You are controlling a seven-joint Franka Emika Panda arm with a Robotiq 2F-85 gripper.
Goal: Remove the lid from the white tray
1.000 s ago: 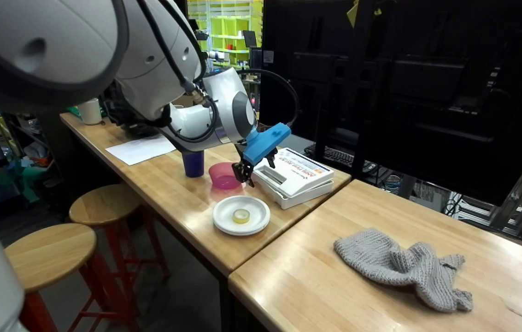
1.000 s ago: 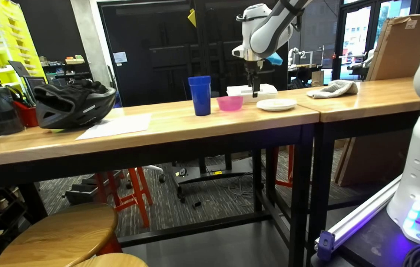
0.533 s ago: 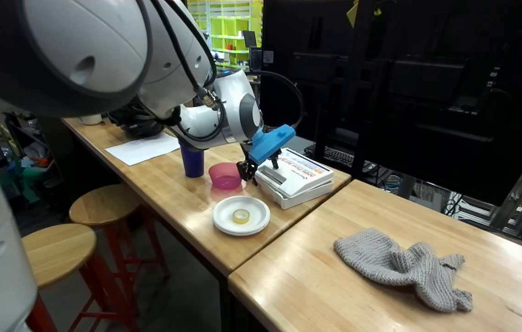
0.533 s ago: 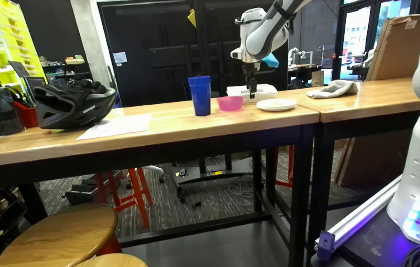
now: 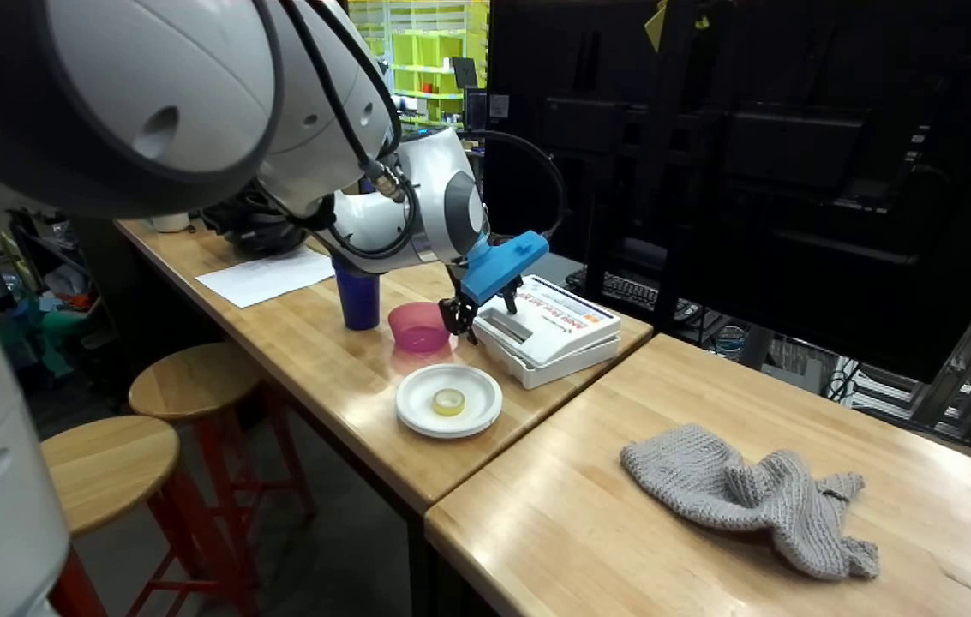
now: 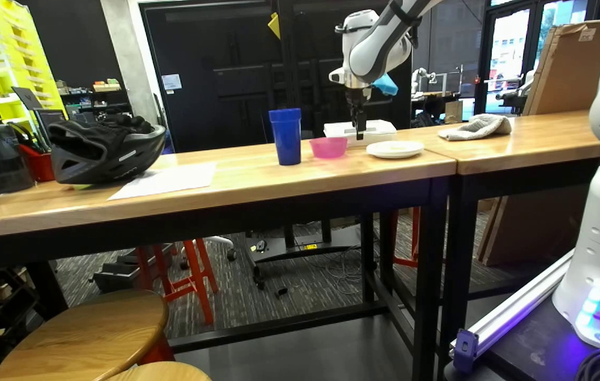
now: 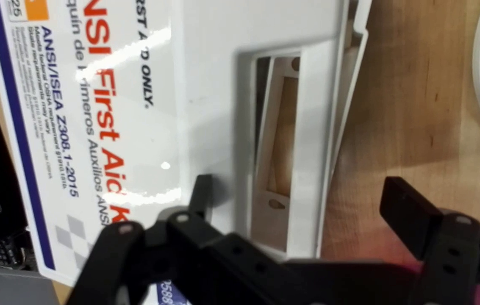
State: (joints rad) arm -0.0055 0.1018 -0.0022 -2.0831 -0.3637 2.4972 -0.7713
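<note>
The lid [image 5: 555, 319] is white with orange-red lettering and a blue stripe. It lies tilted on the white tray [image 5: 569, 364], slightly askew, with a gap along the side. Both have a handle slot at the near edge; in the wrist view the tray's handle shows through the slot of the lid [image 7: 210, 106]. The white box also shows in an exterior view [image 6: 379, 128]. My gripper [image 7: 303, 205] is open and empty. One finger [image 7: 201, 192] is over the lid beside the slot, the other is outside the edge over the table. The handle bar lies between them; contact cannot be told.
A pink bowl [image 5: 419, 328] stands close to the gripper, with a blue cup [image 5: 359, 300] behind it. A round white plate [image 5: 416, 420] with a tape ring [image 5: 449, 401] is in front of the box. A grey cloth [image 5: 708, 480] lies on the adjoining table.
My gripper has shifted a little toward the box's handle edge over the last second and is almost still over the last half second. The lid, tray and other objects have not moved.
</note>
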